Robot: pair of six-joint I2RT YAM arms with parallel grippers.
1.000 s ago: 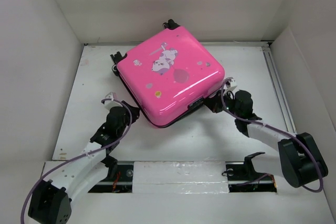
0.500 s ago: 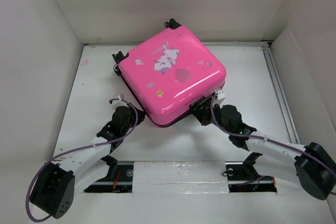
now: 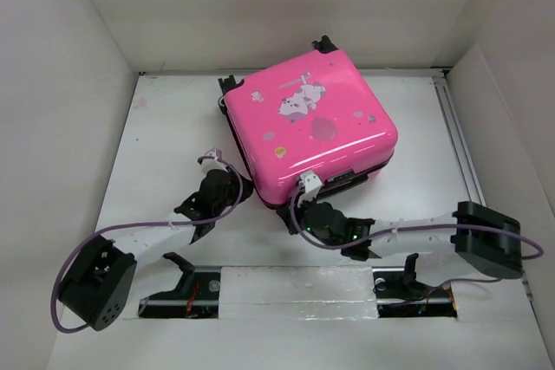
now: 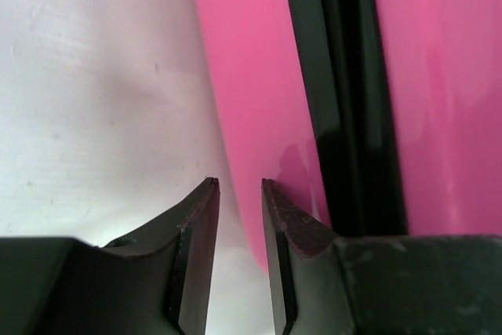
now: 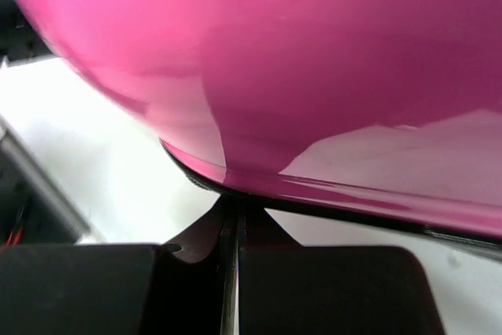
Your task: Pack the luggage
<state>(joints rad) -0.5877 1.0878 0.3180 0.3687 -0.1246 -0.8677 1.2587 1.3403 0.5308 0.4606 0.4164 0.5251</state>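
Note:
The luggage (image 3: 308,123) is a bright-pink hard-shell suitcase with a cartoon print, lying closed and flat on the white table (image 3: 156,145), turned diagonally. My left gripper (image 3: 240,191) sits low by its near-left side. In the left wrist view the left gripper (image 4: 239,186) is narrowly open, with nothing between its fingers; the pink shell (image 4: 251,76) and its black seam (image 4: 345,92) lie just beyond. My right gripper (image 3: 289,214) is at the suitcase's near corner. The right wrist view shows this gripper (image 5: 235,205) shut, its tips against the black rim under the pink shell (image 5: 314,52).
White walls enclose the table on three sides. A metal rail (image 3: 460,145) runs along the right edge. The arms' mounting bar (image 3: 295,288) lies across the near edge. Black wheels (image 3: 325,43) stick out at the suitcase's far corners.
The suitcase has slid right and turned slightly clockwise. My right gripper swept left along its near side to the near corner. My left gripper followed to the right.

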